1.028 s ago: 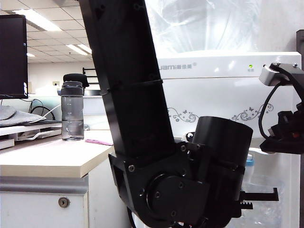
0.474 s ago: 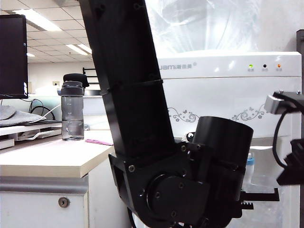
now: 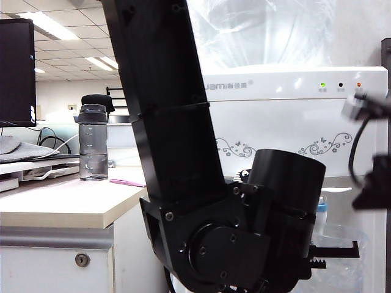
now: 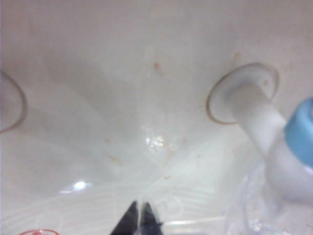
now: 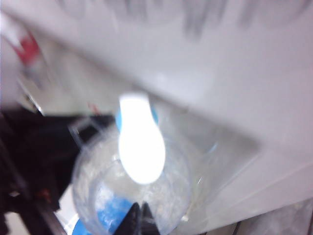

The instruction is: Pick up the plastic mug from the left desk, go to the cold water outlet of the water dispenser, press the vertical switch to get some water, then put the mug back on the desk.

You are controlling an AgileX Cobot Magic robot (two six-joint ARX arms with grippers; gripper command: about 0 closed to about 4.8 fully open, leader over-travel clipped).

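Mug (image 5: 131,188) sat under the cold outlet (image 4: 286,147) of the dispenser (image 3: 293,116), its clear crinkled rim showing in the right wrist view directly below the white lever (image 5: 141,144). In the left wrist view a patch of the mug's clear wall (image 4: 259,205) lay just beside the blue-collared tap, inside the dispenser's white recess. In the exterior view only a faint clear edge of it (image 3: 342,235) showed right of the big black left arm (image 3: 183,152), beneath the blue collar (image 3: 321,209).

Left gripper (image 4: 138,219) was down in the recess with its two dark fingertips pressed together; the frames did not make clear what, if anything, lay between them. In the exterior view its toothed finger (image 3: 333,253) stuck out level toward the mug.

Right gripper (image 5: 139,218) hung above the mug's mouth, near the lever, its tips together and holding nothing visible. That view was badly blurred. The right arm (image 3: 372,177) showed as a smeared dark shape at the right edge of the exterior view.

Desk (image 3: 67,207) carried a grey bottle (image 3: 93,143).
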